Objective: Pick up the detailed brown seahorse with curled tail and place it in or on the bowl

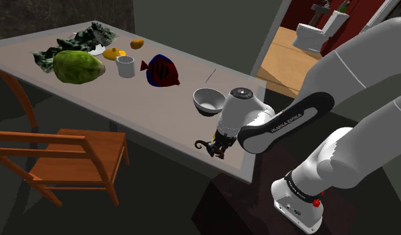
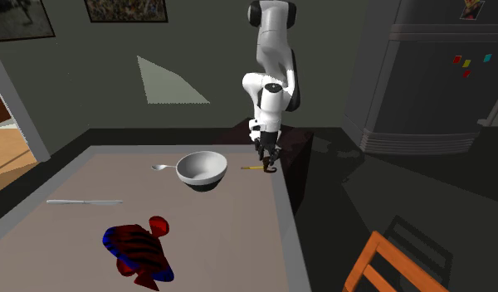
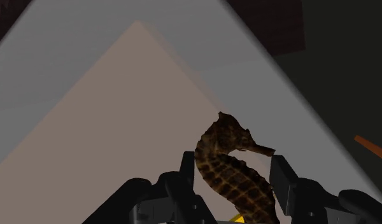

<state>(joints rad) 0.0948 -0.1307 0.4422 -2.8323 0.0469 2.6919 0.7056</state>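
- Hanging clasped between the closed-in fingers of the black gripper [image 3: 233, 163], the brown seahorse [image 3: 232, 177] is at the grey table's [image 1: 92, 107] edge nearest the stand.
- White bowl [image 1: 209, 100] stands near it, apart.
- Spoon [image 2: 161, 167] lies by the bowl.
- Red-and-blue fish [image 1: 162, 70] and knife [image 2: 83, 201] lie farther off.

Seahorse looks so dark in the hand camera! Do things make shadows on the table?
Wrist view: the seahorse, clasped in the gripper, is dimly lit, its brown pattern visible. Second exterior view: neither the bowl nor the striped fish throws a clear shadow on the table. Shoulder view: dim room, brighter through the doorway.
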